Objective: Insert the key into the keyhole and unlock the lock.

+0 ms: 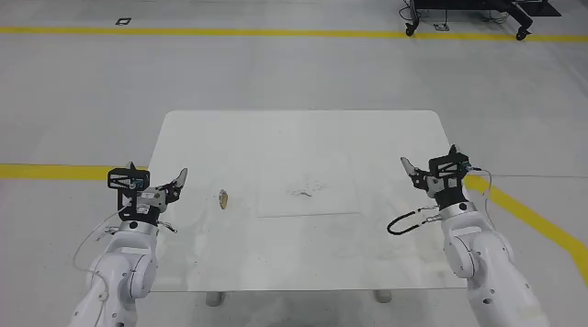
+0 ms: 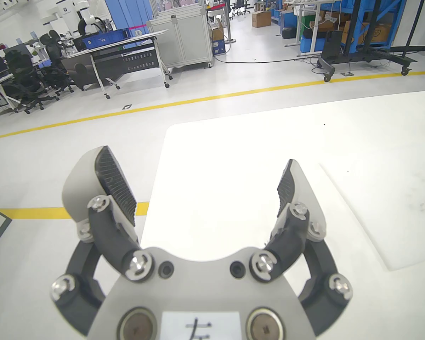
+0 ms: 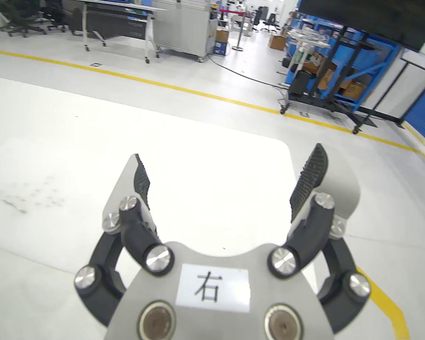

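A small brass-coloured lock (image 1: 224,200) lies on the white table (image 1: 303,143), left of the middle, about halfway between front and back; whether a key is with it is too small to tell. My left gripper (image 1: 158,178) hovers at the table's left edge, a short way left of the lock, open with nothing between its fingers (image 2: 115,182). At the table's right edge my right gripper (image 1: 434,163) is open as well, far from the lock. Both ribbed pads (image 3: 310,175) show bare in the right wrist view.
A thin translucent mat (image 1: 308,189) with scuff marks (image 1: 306,188) covers the table's middle. A black cable (image 1: 409,221) loops off the right arm over the table's front right. Yellow floor lines and wheeled stands lie beyond the table.
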### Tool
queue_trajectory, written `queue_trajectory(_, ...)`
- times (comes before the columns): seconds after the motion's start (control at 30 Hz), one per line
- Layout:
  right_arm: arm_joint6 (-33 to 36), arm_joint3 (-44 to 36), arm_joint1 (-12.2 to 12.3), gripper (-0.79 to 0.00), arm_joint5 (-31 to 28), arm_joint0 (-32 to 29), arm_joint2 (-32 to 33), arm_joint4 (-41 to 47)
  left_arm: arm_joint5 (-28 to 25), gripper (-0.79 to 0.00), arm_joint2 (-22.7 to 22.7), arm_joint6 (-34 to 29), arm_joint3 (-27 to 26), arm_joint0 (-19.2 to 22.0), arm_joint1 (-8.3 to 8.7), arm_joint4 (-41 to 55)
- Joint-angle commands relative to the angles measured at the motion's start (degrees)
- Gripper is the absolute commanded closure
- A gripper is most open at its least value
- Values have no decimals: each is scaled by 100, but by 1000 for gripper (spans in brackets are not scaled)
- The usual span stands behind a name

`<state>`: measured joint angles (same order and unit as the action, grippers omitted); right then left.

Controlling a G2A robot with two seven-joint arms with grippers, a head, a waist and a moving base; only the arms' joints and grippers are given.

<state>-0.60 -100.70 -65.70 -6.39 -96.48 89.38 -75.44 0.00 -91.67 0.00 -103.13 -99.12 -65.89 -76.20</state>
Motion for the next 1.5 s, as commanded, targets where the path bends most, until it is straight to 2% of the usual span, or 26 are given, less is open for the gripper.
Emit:
queue_trajectory(0.0,151,284,4,-785,-800,290,-156,99,0,-785,0,0,0,0,0,0)
queue_trajectory(0.13,507,822,-10,-785,-1775,985,-650,210,0,-785,0,0,0,0,0,0)
queue_trajectory(0.2,720,1109,-41,-785,-2069,1313,-968,252,0,-785,0,0,0,0,0,0)
queue_trajectory(0.43,862,2273,-196,-785,-3595,2387,-1983,1055,0,-785,0,0,0,0,0,0)
queue_trajectory(0.83,846,2330,-203,-785,-3671,2429,-2016,1095,0,-785,0,0,0,0,0,0)
queue_trajectory(0.9,845,2343,-205,-785,-4003,2458,-2114,1143,0,-785,0,0,0,0,0,0)
queue_trajectory(1.1,1281,3317,-302,-785,-5161,3377,-2808,941,0,-785,0,0,0,0,0,0)
queue_trajectory(1.2,1440,3690,-389,-785,-5161,3816,-3341,760,0,-785,0,0,0,0,0,0)
queue_trajectory(1.23,1455,3870,-424,-733,-5161,3985,-3502,737,0,-785,0,0,0,0,0,0)
queue_trajectory(1.3,1468,4024,-469,-391,-5161,4163,-3689,651,0,-785,0,0,0,0,0,0)
queue_trajectory(1.4,1426,4223,-538,-336,-5106,4394,-3948,383,0,-785,0,0,0,0,0,0)
queue_trajectory(1.47,1447,4360,-596,-339,-4863,4498,-4092,227,0,-785,0,0,0,0,0,0)
